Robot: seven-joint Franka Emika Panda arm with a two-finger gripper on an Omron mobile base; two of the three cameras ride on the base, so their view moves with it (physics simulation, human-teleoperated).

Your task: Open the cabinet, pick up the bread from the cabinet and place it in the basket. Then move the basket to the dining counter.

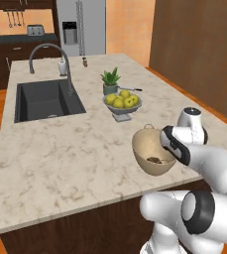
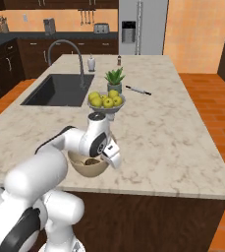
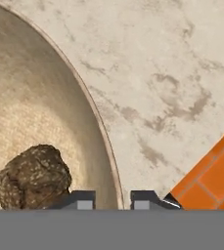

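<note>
Over the marble table [image 1: 60, 158], the end effector [image 3: 113, 200] clamps the basket [image 1: 147, 151] rim, bread [image 3: 33, 177] inside; setting down remains.

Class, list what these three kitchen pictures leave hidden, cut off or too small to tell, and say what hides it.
- Gripper: in the hand view its fingertips straddle the basket rim; whether they clamp it cannot be told.
- Basket: in the right base view the arm covers part of it.
- Bread: too small in the left base view for detail.
- Basket's wire handle: partly hidden behind the rim.
</note>
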